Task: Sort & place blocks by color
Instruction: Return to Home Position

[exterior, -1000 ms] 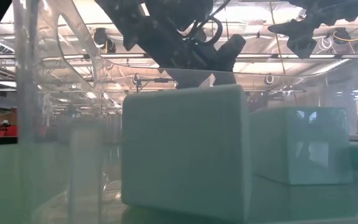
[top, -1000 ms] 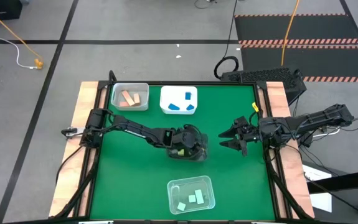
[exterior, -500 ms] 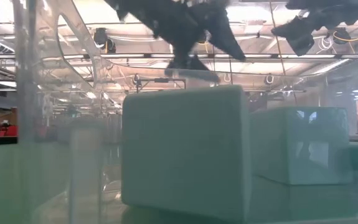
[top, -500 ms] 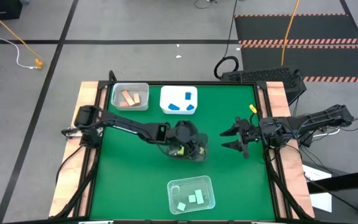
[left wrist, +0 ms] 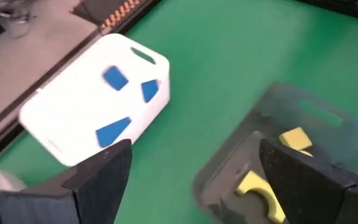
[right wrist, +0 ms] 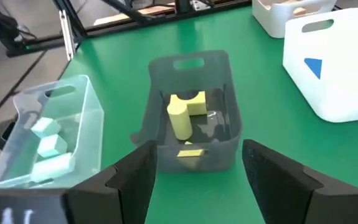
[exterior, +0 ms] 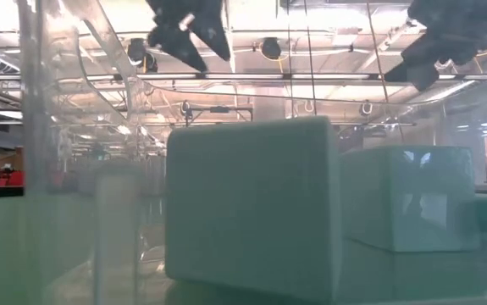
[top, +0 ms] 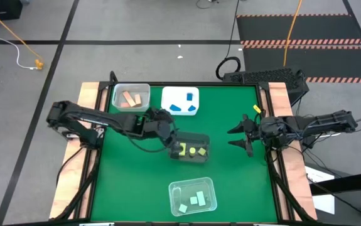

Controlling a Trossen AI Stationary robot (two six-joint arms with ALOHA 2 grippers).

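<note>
Every block lies in a tray. Yellow blocks (top: 193, 150) sit in the grey tray (top: 200, 138) at mid-table, blue blocks (top: 181, 103) in the white tray (top: 167, 100), salmon blocks (top: 129, 98) in the clear far-left tray (top: 144, 88), and mint blocks (top: 193, 201) in the clear near tray (top: 210, 187). My left gripper (top: 171, 139) is open, just left of the grey tray and above the table; it shows too in the left wrist view (left wrist: 191, 186). My right gripper (top: 237, 137) is open, hovering right of the grey tray and pointing at it (right wrist: 197, 180).
The low view looks through the near clear tray's wall at large mint blocks (exterior: 251, 203), with both grippers high above. Bare green mat (top: 136, 182) lies at the near left and between the grey tray and the right gripper. Wooden rails border the table's left and right sides.
My left gripper has drawn back from above the grey tray toward the table's left and has risen. The yellow blocks in the tray, covered by the gripper before, now show.
</note>
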